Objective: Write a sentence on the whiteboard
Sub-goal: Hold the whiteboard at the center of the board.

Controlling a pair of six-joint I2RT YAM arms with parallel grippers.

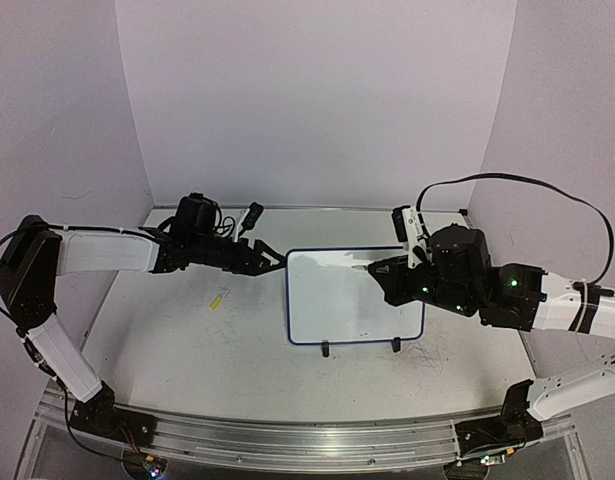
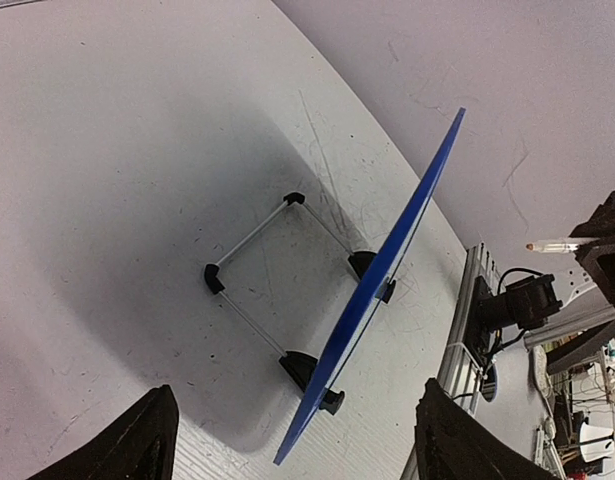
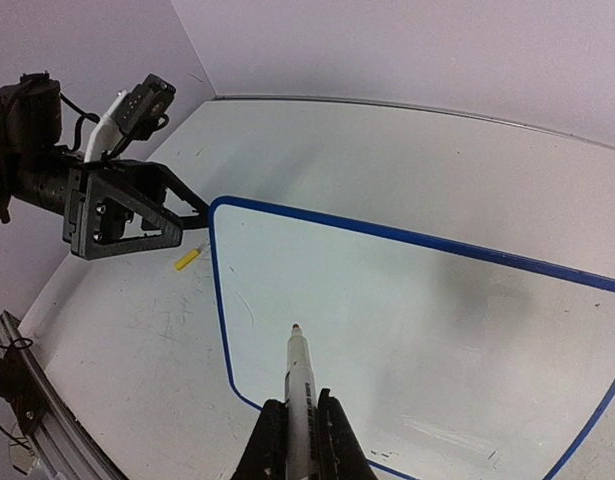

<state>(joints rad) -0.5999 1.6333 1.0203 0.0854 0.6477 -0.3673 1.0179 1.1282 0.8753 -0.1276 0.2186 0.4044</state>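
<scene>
Your right gripper (image 3: 299, 405) is clamped on the slim white marker (image 3: 297, 365). The small navy-framed white whiteboard (image 1: 337, 300) stands mid-table, blank. Start lightly near its 10 o'clock corner. The left gripper (image 1: 272, 264), jaws apart, could steady that edge.

White whiteboard (image 3: 407, 320), blue-framed; white marker (image 3: 298, 380); grey-scribbled pale table (image 1: 187, 350).
</scene>
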